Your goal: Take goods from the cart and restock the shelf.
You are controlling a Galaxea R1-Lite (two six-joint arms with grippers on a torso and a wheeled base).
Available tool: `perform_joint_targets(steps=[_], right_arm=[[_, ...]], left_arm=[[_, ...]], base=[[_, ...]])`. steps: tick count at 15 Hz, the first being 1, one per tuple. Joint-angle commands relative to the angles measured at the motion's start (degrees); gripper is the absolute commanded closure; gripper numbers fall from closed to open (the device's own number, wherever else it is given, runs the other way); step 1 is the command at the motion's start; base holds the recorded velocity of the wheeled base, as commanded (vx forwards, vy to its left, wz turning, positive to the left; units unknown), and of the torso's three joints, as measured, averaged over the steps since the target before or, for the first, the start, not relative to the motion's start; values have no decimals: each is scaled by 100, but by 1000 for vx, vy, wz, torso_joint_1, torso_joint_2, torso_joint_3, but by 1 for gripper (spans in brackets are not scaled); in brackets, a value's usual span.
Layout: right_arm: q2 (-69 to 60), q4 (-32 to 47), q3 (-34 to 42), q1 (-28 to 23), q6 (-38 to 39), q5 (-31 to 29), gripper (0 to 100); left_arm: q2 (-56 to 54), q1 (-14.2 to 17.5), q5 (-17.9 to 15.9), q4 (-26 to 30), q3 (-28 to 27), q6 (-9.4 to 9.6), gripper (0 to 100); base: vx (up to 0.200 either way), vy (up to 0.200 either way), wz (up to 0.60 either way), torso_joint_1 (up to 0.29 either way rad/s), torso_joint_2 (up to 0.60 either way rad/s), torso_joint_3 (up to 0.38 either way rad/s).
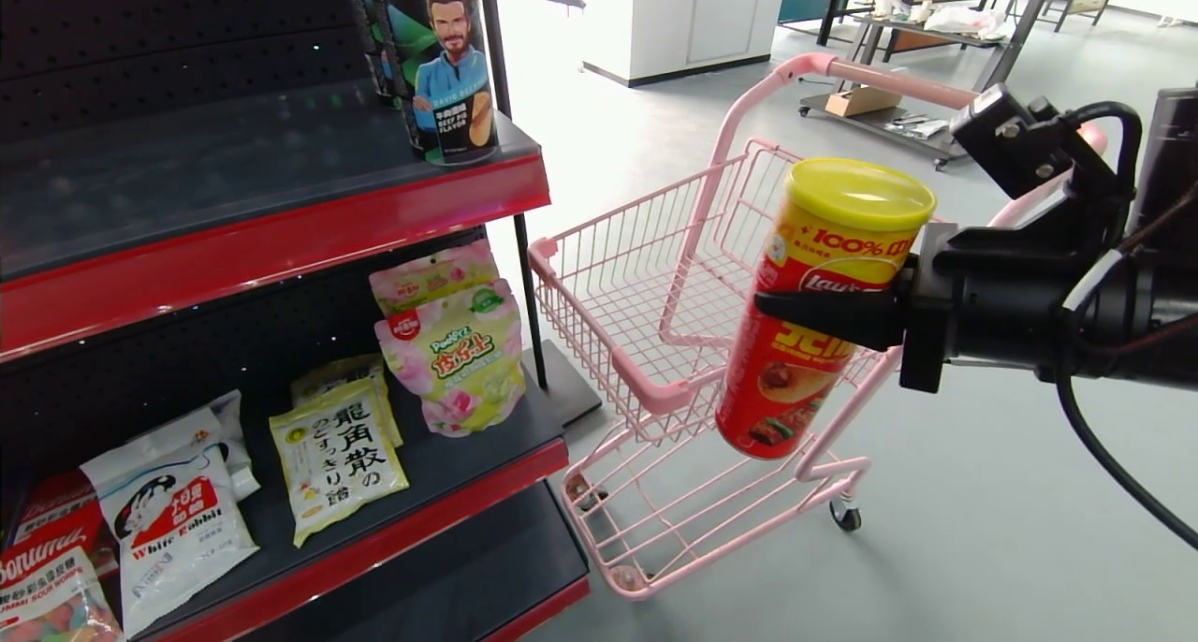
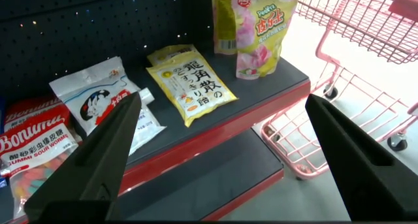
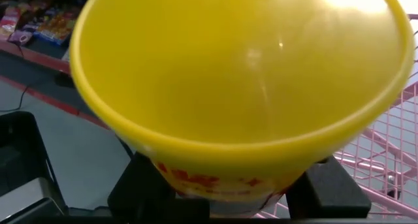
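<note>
- Yellow-lidded and red-bodied, the chip canister [image 1: 824, 305] hangs in the air in the right gripper [image 1: 807, 313], lifted out of the cart and not yet at the shelf. It tilts, the lid leaning to the robot's right and the base dipping toward the basket.
- From the right wrist, the lid [image 3: 241, 74] sits close under the camera, with a black finger clamped on each side of the body below it. The fingers [image 1: 824, 307] grasp the canister about mid-height.
- The left gripper [image 2: 222, 178] hovers low before the shelf, its fingers spread wide and holding nothing.
- The pink cart [image 1: 674, 394] stands just right of the shelf's end, its basket rim close under the canister's base.
- On the middle board [image 1: 468, 492] lie a white bag [image 1: 173, 520] and a yellow sachet [image 1: 337, 459], and pink-green pouches [image 1: 449, 352] stand at the right-hand end.
- On the upper board [image 1: 281, 230] a dark canister [image 1: 449, 62] stands at the front right corner, and bare board stretches left of it.
- Risks, as a judgement:
  - A smooth round body held at a slant may slide in the grasp during the swing.
  - The low base could clip the basket rim or the board's red front edge.
  - Coming in past the right corner could knock the dark canister over.
  - Set down still tilted, the canister would likely topple and roll off the front edge.
</note>
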Motion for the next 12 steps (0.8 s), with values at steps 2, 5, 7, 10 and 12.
perform_joint_targets(steps=[2, 5, 7, 10, 12], right_arm=[[-36, -4, 14, 51, -8, -23, 100], [-115, -4, 146, 156, -8, -23, 100], [-150, -4, 243, 182, 1, -23, 100], [-141, -4, 216, 182, 1, -23, 100], [-124, -4, 225, 182, -8, -23, 100]], left_arm=[[5, 4, -2, -1, 0, -1, 0], [5, 4, -2, -1, 0, -1, 0], [5, 4, -2, -1, 0, -1, 0], [5, 4, -2, -1, 0, -1, 0], [5, 4, -2, -1, 0, -1, 0]], base=[[0, 0, 0, 0, 0, 0], [0, 0, 0, 0, 0, 0], [0, 0, 0, 37, -239, -200], [0, 0, 0, 92, -427, -333], [0, 0, 0, 112, -483, -366]])
